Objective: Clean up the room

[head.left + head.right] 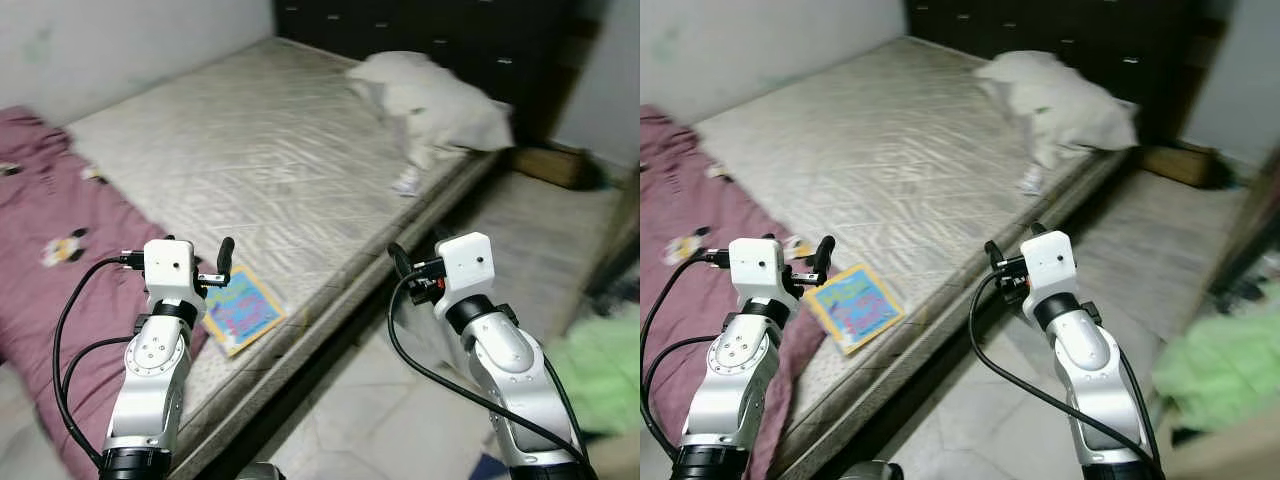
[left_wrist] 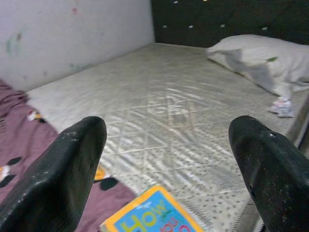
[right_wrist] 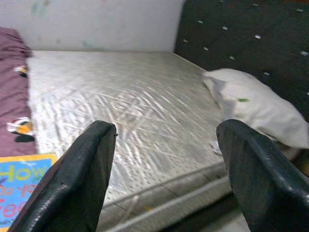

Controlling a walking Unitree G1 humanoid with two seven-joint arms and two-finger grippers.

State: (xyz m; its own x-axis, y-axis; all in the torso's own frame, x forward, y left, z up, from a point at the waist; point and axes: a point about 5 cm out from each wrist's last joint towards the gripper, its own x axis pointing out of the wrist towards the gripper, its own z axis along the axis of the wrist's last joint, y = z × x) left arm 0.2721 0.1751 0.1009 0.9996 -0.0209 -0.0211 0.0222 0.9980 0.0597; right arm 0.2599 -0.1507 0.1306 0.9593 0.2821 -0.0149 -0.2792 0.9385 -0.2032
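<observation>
Both pincers, left pincer (image 2: pixel 166 164) and right pincer (image 3: pixel 169 169), gape wide and empty above the bed's edge. Colourful cardboard picture book (image 1: pixel 240 308) lies on the bare grey mattress (image 1: pixel 260 150) beside the maroon blanket (image 1: pixel 50 250), nothing tidied yet, I'd say.

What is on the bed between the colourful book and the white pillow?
A small crumpled whitish item lies on the mattress between the book and the pillow, seen in the left eye view.
</observation>
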